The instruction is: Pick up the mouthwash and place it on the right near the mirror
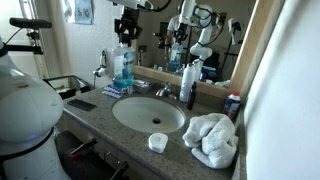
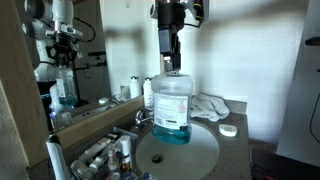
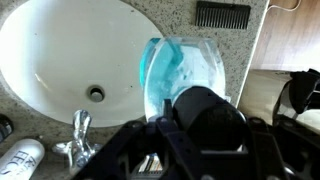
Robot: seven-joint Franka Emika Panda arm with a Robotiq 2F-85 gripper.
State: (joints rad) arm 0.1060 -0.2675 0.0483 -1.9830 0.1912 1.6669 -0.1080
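The mouthwash (image 1: 123, 70) is a large clear bottle of bright blue liquid. It is held upright above the speckled counter and the sink, seen in both exterior views (image 2: 171, 108). My gripper (image 2: 172, 64) holds it by its top from straight above, also shown in an exterior view (image 1: 124, 38). In the wrist view the fingers (image 3: 205, 122) flank the cap, which looks dark there, with the bottle body (image 3: 175, 65) below. The wood-framed mirror (image 1: 205, 30) runs along the wall behind the counter (image 2: 90, 45).
A white oval sink (image 1: 148, 113) with a chrome faucet (image 1: 163, 92) lies below the bottle. A slim dark bottle (image 1: 189, 85), a red-and-blue can (image 1: 233, 104), a crumpled white towel (image 1: 212, 140) and a small white lid (image 1: 157, 142) sit on the counter.
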